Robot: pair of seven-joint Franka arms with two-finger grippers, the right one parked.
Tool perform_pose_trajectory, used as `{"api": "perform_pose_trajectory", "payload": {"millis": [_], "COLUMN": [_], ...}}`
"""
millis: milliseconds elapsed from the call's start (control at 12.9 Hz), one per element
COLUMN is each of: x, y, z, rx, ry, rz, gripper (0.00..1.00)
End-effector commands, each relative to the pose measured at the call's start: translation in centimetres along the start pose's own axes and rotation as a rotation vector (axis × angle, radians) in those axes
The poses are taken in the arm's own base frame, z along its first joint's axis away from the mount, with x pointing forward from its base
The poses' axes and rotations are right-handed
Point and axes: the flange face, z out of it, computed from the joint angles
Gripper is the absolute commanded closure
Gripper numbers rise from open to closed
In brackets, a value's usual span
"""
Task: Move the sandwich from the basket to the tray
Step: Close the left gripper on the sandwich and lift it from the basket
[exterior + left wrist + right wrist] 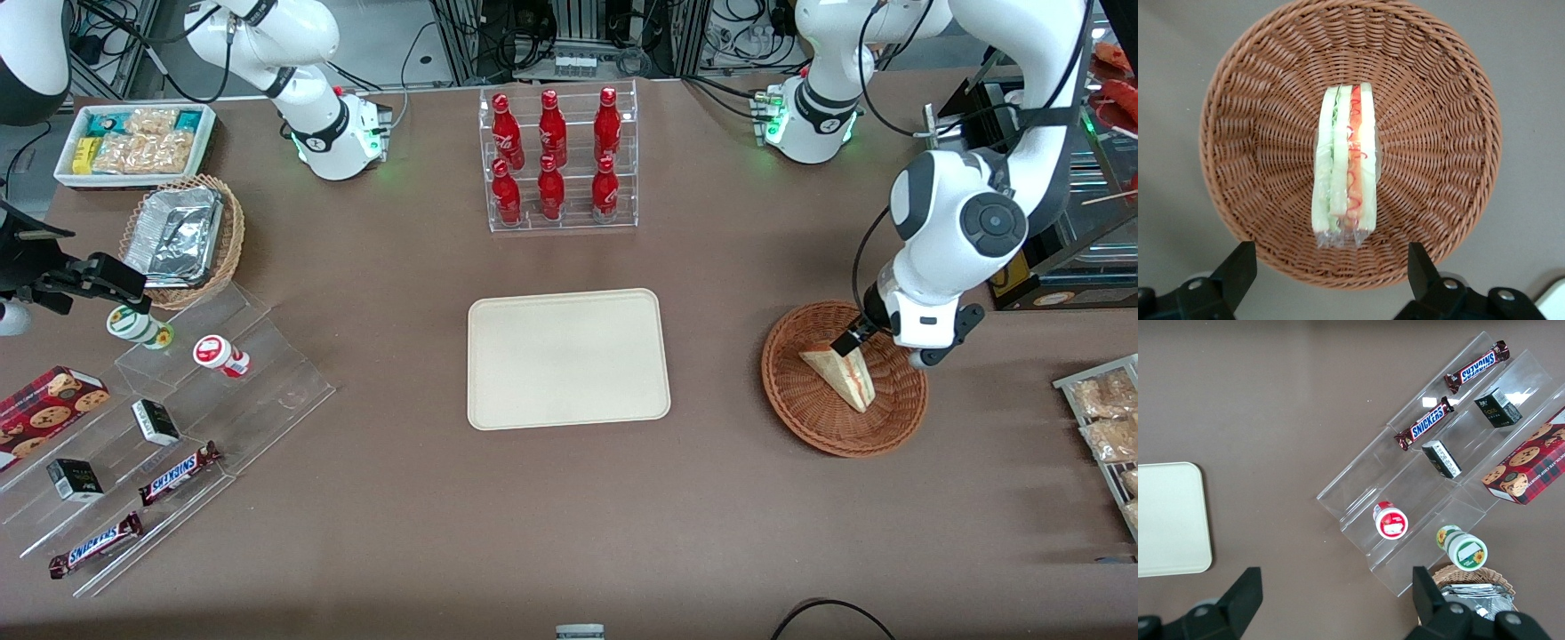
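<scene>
The tool (855, 342) was held just above the basket (805, 404), its fingers (1238, 267) spread wide apart, nothing gripped between them. The sandwich (840, 375) was seen lying in the middle of the basket, cut side up, red and green layers showing. The tray (567, 357) was left bare on the surface (569, 516), well apart from the basket, toward the parked arm's end.

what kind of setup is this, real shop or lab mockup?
Likely a lab mock-up of a snack counter: bottle rack, stepped candy display, cable-strewn frames above the table. The end effector hangs open over the sandwich in the basket; the tray is bare.
</scene>
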Motion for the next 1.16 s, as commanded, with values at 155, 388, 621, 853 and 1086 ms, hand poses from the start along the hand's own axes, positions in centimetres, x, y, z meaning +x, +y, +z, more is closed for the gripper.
{"api": "perform_pose_trajectory", "payload": {"millis": [155, 388, 621, 853, 1086], "x": [0.5, 0.5, 0.7, 0.9, 0.9], "y": [0.8, 0.7, 0.5, 0.4, 0.3], "z": [3.0, 4.7, 5.6, 6.1, 5.8], "rx": [-0.019, -0.006, -0.001, 0.001, 0.003], "ry": [0.001, -0.013, -0.019, -0.021, -0.022], "rz": [-0.029, -0.031, -0.036, -0.042, -0.044], "gripper": [0.00, 0.00, 0.00, 0.31, 1.00]}}
